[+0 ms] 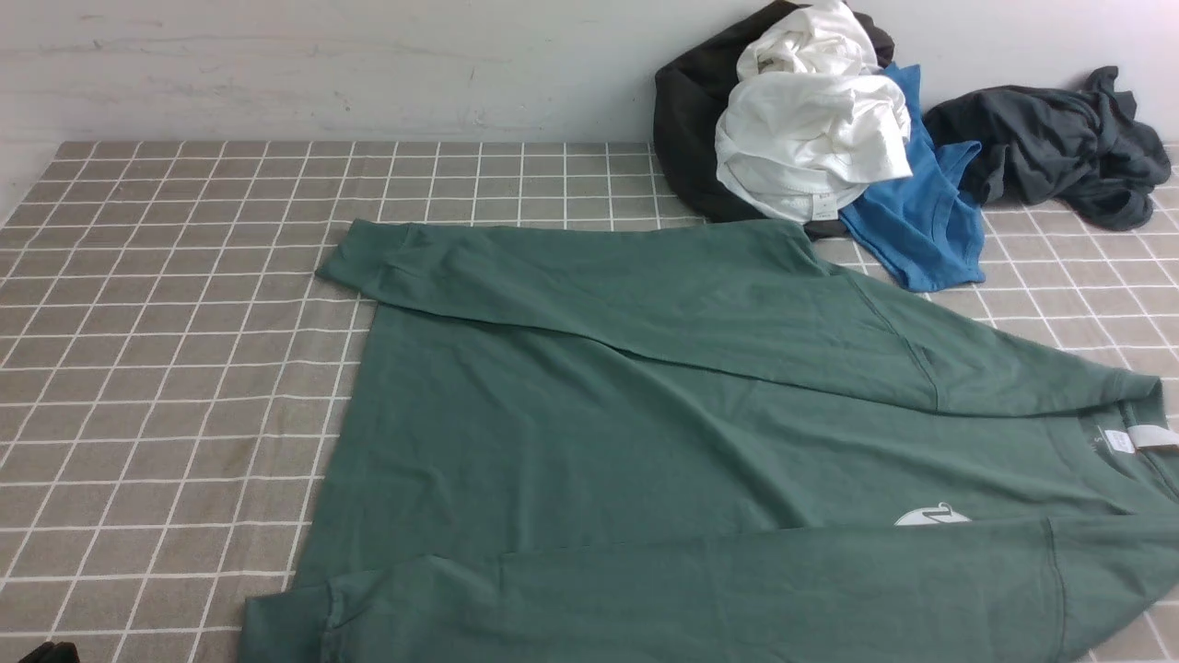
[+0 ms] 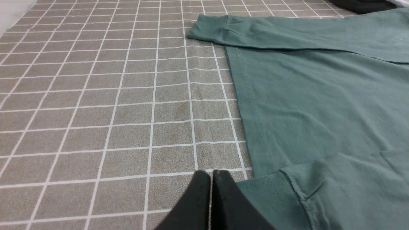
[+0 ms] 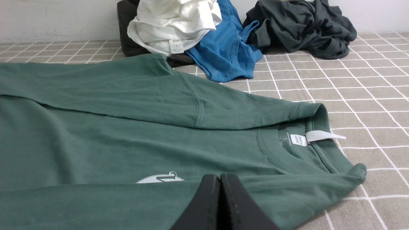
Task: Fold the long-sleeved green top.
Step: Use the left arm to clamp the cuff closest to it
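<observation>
Desk (image 1: 166,368): matte brown-grey cloth with a white grid, lightly creased.
Left tool (image 2: 211,179): black tapered fingers pressed tip to tip with nothing between them, just beside the ribbed cuff (image 2: 268,198) of the near sleeve (image 2: 351,185).
Green long-sleeved top (image 1: 645,414): soft knit spread flat mid-desk, hem leftward, collar (image 3: 281,161) rightward, both sleeves folded across the body.
Right tool (image 3: 219,182): fingers closed together and empty, over the near sleeve, near the collar and its white label (image 3: 322,136).
Far right: rumpled white garment (image 1: 811,138), blue garment (image 1: 921,230) and dark grey garment (image 1: 1059,147), behind the top.
</observation>
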